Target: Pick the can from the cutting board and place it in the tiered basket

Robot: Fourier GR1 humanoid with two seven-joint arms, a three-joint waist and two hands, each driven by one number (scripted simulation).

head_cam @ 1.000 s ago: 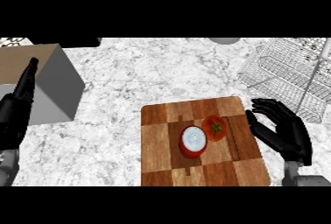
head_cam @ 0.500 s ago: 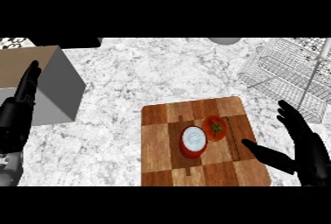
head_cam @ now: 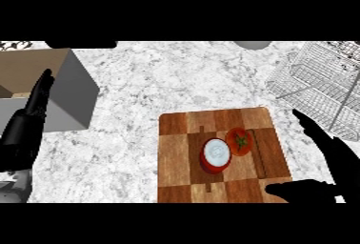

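A red can (head_cam: 216, 156) with a white lid stands upright near the middle of the wooden cutting board (head_cam: 179, 143). A red tomato (head_cam: 240, 141) touches its right side. The wire tiered basket (head_cam: 320, 86) stands at the upper right. My right hand (head_cam: 330, 162) is open at the board's right edge, fingers straight and pointing away, thumb stretched over the board's near right corner; it touches neither can nor tomato. My left hand (head_cam: 25, 128) rests open at the far left, fingers up.
A grey open box (head_cam: 49, 90) stands at the upper left, behind my left hand. A grey round object (head_cam: 252, 45) shows at the top edge. The marble counter (head_cam: 134, 114) lies between the box and the board.
My right hand has drawn back to the right and toward me, and spread its thumb out over the board. The left hand has shifted slightly. The can and tomato stayed put.
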